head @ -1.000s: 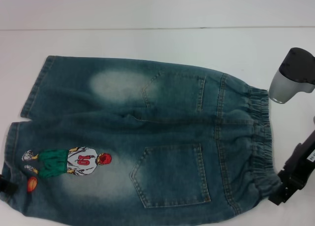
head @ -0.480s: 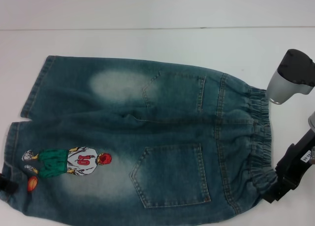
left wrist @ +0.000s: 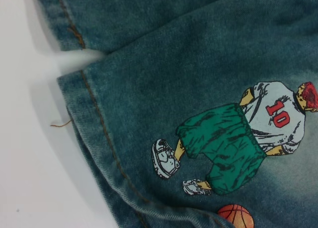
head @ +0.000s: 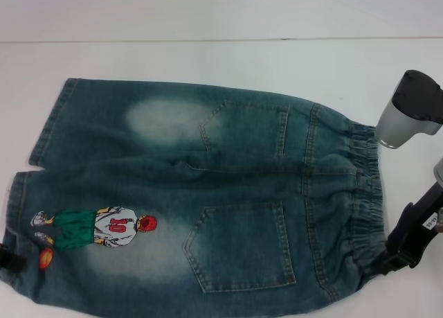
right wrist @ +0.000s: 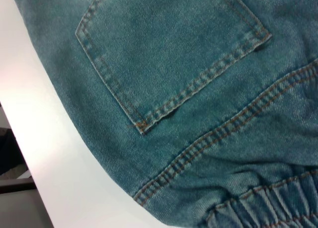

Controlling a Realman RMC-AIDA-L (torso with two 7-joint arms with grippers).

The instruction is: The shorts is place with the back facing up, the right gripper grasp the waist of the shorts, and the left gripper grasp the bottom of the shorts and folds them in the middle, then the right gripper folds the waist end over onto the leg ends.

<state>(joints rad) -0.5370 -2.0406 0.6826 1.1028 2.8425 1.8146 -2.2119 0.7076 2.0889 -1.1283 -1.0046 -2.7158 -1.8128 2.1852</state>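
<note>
Lying: the shorts (head: 201,193) are spread flat on the white table (head: 208,55), back side up, with 2 patch pockets showing.
Right gripper: the right gripper (head: 387,266) sits at the near corner of the waist of the shorts (head: 363,193), black claw tip right against the ruffled band. Can't tell how wide the fingers are or if they've actually got fabric, the tips are tucked at the cloth edge.
Waist vs right gripper: the elastic band runs from the claw tip away toward the far side of the table, ending near a grey-and-black arm segment (head: 408,110) that hangs apart from the cloth.
Left gripper: the left gripper (head: 8,261) only shows as a small black bit at the picture's edge, touching the near leg hem. Honestly can't tell if it's open or clamped.
Bottom of the shorts: the bottom of the shorts (head: 21,193) is the 2 flat stitched hems at the left claw's end, with a gap of table between the 2 legs.
Cartoon print: the basketball player print (left wrist: 238,138), number 10 on the shirt, is just beside the left claw's hem, ball (left wrist: 234,216) nearest it.
Pocket: the near back pocket (right wrist: 169,49) lies just inward from the right claw, next to the band's stitching.
</note>
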